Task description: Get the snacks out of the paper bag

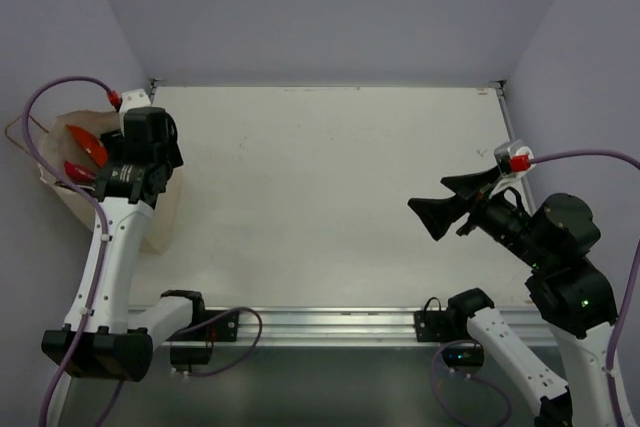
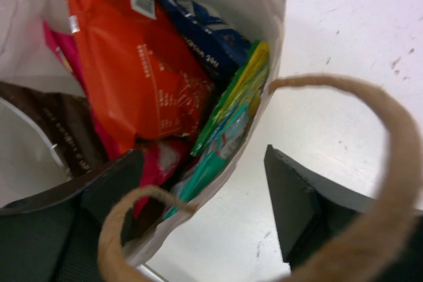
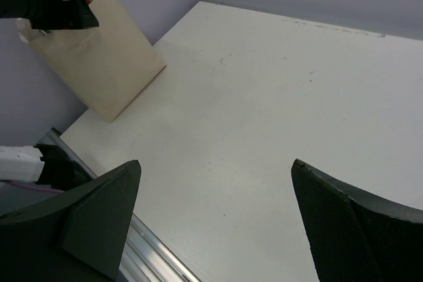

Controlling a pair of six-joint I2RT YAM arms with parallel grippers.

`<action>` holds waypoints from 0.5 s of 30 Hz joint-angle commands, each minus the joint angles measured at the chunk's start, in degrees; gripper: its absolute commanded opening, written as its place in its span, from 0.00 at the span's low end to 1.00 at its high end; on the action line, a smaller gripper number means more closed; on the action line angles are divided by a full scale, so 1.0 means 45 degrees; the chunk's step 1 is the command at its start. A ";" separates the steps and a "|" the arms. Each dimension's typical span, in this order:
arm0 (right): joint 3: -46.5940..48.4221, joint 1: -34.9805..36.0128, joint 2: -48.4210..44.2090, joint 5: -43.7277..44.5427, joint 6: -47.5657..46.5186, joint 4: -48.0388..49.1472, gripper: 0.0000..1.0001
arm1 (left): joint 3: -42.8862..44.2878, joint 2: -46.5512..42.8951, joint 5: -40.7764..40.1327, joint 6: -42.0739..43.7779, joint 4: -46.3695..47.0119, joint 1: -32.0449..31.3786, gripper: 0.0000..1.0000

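Left gripper (image 2: 201,163): open, astride the paper bag (image 2: 261,4) wall, one finger inside. Bag stands at the left edge of the bench (image 1: 320,177). We list inside it: orange packet (image 2: 132,64), dark blue packet (image 2: 198,31), green packet (image 2: 241,90), teal pack (image 2: 211,156). We would bring both fingers inside around the orange packet, avoiding the cord handle (image 2: 390,163). Right gripper (image 3: 215,196): open, empty.
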 commanded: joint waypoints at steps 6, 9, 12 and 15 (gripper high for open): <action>-0.0163 0.0016 -0.0365 0.0290 -0.0335 -0.0048 0.99 | -0.0020 0.0874 0.3040 0.1711 0.2711 0.0189 0.32; -0.0182 0.0016 -0.0501 0.0681 -0.0511 -0.0127 0.99 | -0.0040 0.0971 0.4758 0.1790 0.2847 0.0170 0.06; -0.0202 0.0016 -0.0618 0.0935 -0.0589 -0.0108 0.99 | 0.0427 0.1342 0.6749 0.1498 0.2925 0.0034 0.00; -0.0202 -0.0003 -0.0619 0.1072 -0.0629 -0.0010 0.99 | 0.1497 0.2044 0.7127 0.1029 0.2965 -0.1524 0.00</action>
